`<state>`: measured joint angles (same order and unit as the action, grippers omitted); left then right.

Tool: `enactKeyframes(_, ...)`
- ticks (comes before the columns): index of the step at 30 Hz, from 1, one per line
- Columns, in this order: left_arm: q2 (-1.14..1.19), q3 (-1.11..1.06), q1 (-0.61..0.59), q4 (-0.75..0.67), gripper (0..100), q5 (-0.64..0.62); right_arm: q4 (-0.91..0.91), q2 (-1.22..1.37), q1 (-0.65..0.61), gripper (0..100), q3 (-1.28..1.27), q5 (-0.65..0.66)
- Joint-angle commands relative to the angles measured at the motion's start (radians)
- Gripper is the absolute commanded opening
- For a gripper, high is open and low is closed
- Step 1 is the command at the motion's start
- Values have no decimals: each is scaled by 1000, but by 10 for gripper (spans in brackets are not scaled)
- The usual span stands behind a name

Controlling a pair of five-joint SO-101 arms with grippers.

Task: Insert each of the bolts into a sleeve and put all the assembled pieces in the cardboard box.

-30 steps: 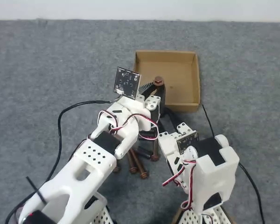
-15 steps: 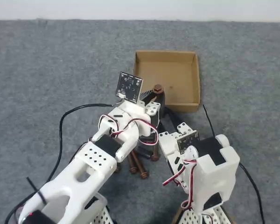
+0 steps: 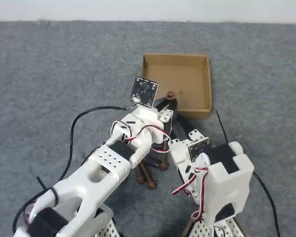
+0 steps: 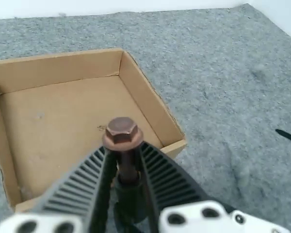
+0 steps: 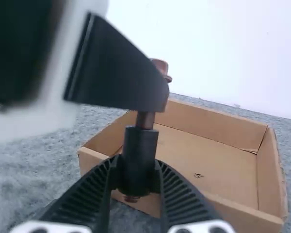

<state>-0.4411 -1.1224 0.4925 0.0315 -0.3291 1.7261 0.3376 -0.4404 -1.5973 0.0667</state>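
Bolt seated in a sleeve, held upright at the cardboard box.

1 copper-brown hex-head bolt stands upright, its shank pinched in the left claw and its lower part inside a black cylindrical sleeve clamped by the right claw; a brown tip shows under the sleeve. The pair is raised off the bench by the near wall of the shallow, open-topped cardboard box. More brown bolts lie close together on the grey bench between the arms.
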Motion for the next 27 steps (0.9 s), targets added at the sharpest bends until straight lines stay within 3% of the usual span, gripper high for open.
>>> enactKeyframes(1, 2, -22, -8, -17, 13, 3, 25, -41, 27, 6, -23, 20)
enactKeyframes(19, 2, -39, -11, -17, 22, 5, 27, -42, 56, 6, -3, 18)
enactKeyframes(27, 2, -64, -8, -11, 274, 0, 27, -42, 53, 6, -3, 18)
